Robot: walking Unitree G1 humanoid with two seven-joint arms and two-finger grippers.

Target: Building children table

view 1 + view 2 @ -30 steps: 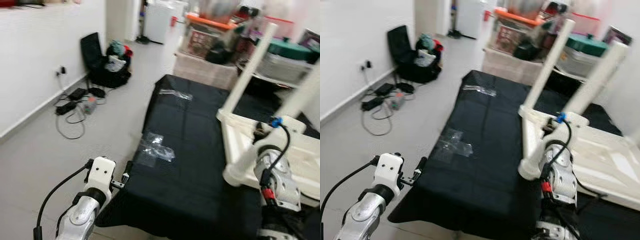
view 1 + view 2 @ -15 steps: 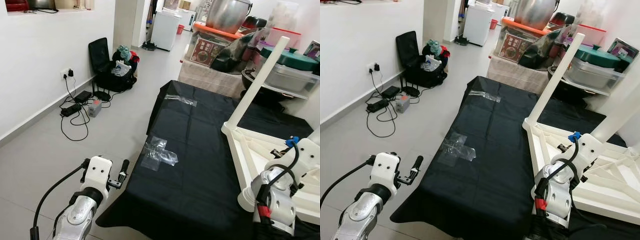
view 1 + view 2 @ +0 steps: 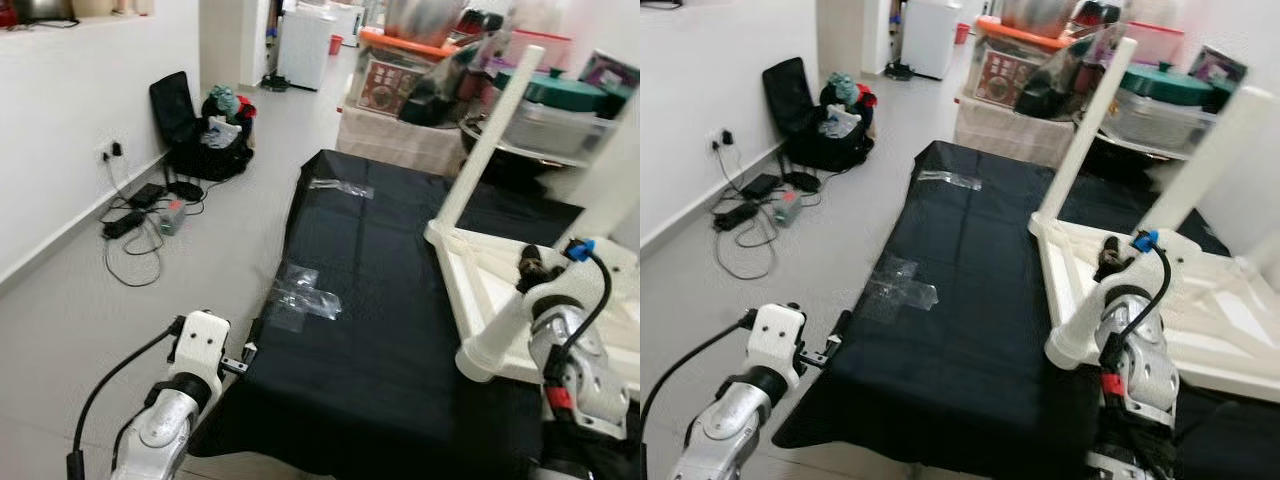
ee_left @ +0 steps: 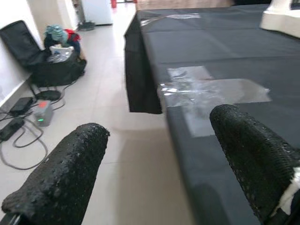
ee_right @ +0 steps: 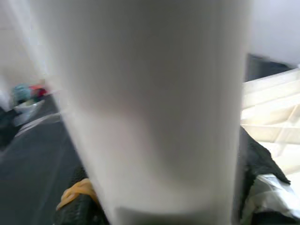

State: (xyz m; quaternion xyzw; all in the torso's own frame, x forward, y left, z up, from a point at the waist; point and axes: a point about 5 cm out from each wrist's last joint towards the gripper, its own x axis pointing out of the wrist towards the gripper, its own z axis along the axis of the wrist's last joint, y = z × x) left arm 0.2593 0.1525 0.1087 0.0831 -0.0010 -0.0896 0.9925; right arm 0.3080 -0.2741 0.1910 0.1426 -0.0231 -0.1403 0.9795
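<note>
A white children's table point(image 3: 470, 265) lies upside down on a black cloth point(image 3: 370, 330), with one leg point(image 3: 490, 140) standing up at its far corner. My right gripper point(image 3: 533, 268) is shut on another white leg point(image 3: 495, 338) at the near corner. In the right wrist view this leg point(image 5: 154, 117) sits between my black fingers point(image 5: 77, 206). My left gripper point(image 3: 245, 355) hangs open by the cloth's near left corner, its fingers point(image 4: 61, 173) wide apart around nothing.
Strips of clear tape lie on the cloth, with another point(image 3: 340, 187) farther back. On the floor to the left are a black bag point(image 3: 195, 125) and cables point(image 3: 140, 215) by the wall. Boxes and pots point(image 3: 400, 85) crowd the far end.
The head view has swung and blurred slightly. My right gripper stays shut on the white leg, and my left stays open at the cloth's corner.
</note>
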